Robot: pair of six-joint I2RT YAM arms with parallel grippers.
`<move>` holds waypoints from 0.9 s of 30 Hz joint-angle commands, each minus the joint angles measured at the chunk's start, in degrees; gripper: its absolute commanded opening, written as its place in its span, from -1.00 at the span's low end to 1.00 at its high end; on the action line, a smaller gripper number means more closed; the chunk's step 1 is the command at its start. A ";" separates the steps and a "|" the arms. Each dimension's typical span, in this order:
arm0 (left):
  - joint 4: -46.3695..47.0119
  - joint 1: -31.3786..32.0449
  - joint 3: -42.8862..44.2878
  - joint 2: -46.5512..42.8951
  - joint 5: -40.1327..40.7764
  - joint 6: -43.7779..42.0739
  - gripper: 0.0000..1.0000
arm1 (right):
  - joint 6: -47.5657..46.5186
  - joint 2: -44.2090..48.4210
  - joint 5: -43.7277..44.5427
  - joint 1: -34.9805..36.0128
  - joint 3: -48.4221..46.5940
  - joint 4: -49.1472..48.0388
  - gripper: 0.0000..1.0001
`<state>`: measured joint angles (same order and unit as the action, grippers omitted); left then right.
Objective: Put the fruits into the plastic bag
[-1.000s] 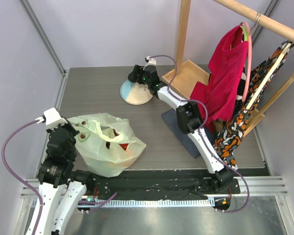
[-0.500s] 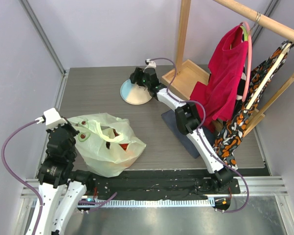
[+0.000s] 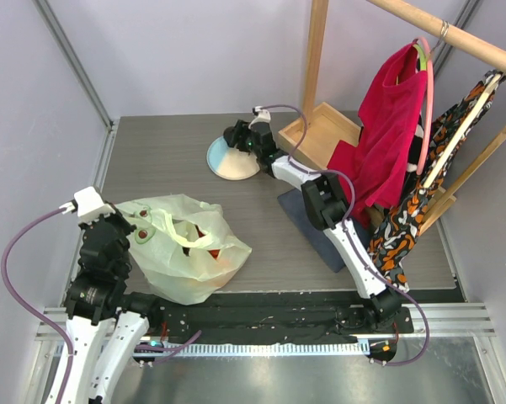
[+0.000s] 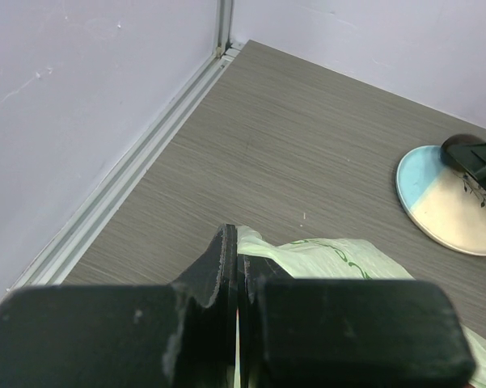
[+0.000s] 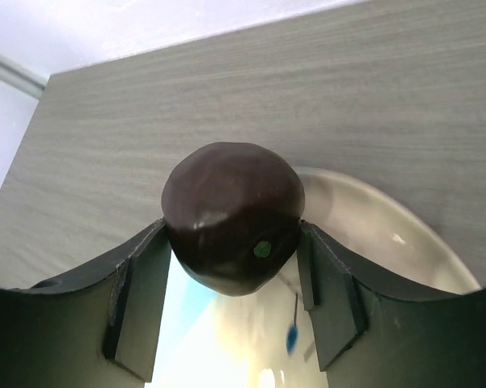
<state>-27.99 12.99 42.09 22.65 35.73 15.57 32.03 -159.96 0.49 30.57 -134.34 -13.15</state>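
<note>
The pale green plastic bag (image 3: 185, 257) (image 4: 331, 259) lies at the table's near left, mouth open, with red fruits (image 3: 206, 241) showing inside. My left gripper (image 3: 122, 227) (image 4: 237, 242) is shut on the bag's left edge, and the film sticks out past its fingertips. At the far middle, my right gripper (image 3: 233, 135) (image 5: 233, 242) reaches over a blue and cream plate (image 3: 231, 162) (image 5: 388, 242). Both its pads press on a dark brown-purple round fruit (image 5: 230, 214) just above the plate.
A wooden tray (image 3: 320, 135) sits right of the plate at the foot of a wooden rack (image 3: 316, 59). A red cloth (image 3: 387, 135) and a patterned cloth (image 3: 412, 210) hang at the right. A dark mat (image 3: 307, 215) lies under the right arm.
The right gripper's jaws have narrowed onto the dark fruit while the arm shifted slightly over the plate. The left gripper and the bag have stayed put.
</note>
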 commanded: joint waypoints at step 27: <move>3.11 -0.34 1.24 2.57 -6.72 -0.98 -1.00 | -30.15 73.90 -14.73 23.45 68.59 -30.28 -0.52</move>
<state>-27.64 12.97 42.09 25.39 29.78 14.72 13.10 -91.00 -10.11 48.14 -69.84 -44.80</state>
